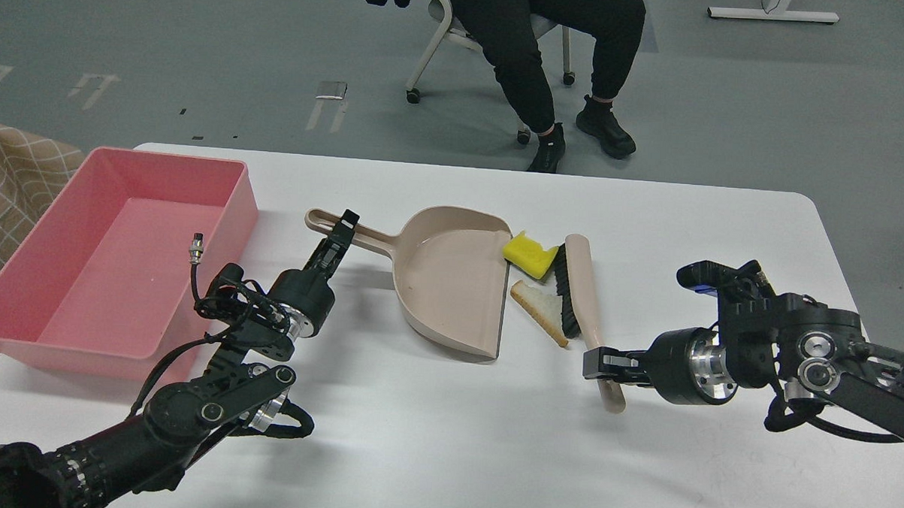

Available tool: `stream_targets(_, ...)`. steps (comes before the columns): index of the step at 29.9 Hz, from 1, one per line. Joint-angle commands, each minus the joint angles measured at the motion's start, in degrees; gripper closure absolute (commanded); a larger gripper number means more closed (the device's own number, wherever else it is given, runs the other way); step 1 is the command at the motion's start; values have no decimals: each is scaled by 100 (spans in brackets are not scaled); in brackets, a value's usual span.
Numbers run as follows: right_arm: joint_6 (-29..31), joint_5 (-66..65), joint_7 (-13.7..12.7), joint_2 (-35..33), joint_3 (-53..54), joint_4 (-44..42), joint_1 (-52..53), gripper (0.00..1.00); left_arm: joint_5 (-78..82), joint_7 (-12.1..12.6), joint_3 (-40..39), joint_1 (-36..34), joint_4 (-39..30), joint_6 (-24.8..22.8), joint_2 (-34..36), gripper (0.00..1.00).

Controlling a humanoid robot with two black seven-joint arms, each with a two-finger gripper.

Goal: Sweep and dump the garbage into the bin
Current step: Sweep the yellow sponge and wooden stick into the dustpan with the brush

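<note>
The beige dustpan (451,276) lies mid-table, mouth facing right. My left gripper (341,235) is shut on its handle. My right gripper (598,363) is shut on the handle of the beige brush (580,292), whose black bristles touch the garbage. The yellow sponge chunk (529,254) sits at the dustpan's mouth, pressed by the brush's far end. The torn bread slice (540,307) lies just right of the dustpan lip, with the bristles against its right side. The pink bin (113,257) stands at the table's left.
A seated person's legs (549,54) and a wheeled chair (448,36) are beyond the table's far edge. A checked cloth (3,178) lies left of the bin. The white table (453,449) has bare surface in front.
</note>
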Motion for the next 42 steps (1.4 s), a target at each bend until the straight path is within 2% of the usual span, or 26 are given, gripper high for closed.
stream_targets(1, 1, 0, 0, 155, 2, -92, -5, 100, -2, 0, 1, 0, -1, 0, 24, 100)
stream_targets(26, 1, -9, 0, 1481, 72, -611, 39, 100, -46, 0, -17, -8, -10, 0, 15, 100)
stream_targets(42, 1, 0, 0, 1623, 72, -708, 101, 100, -55, -27, -35, -8, -10, 0, 24, 100)
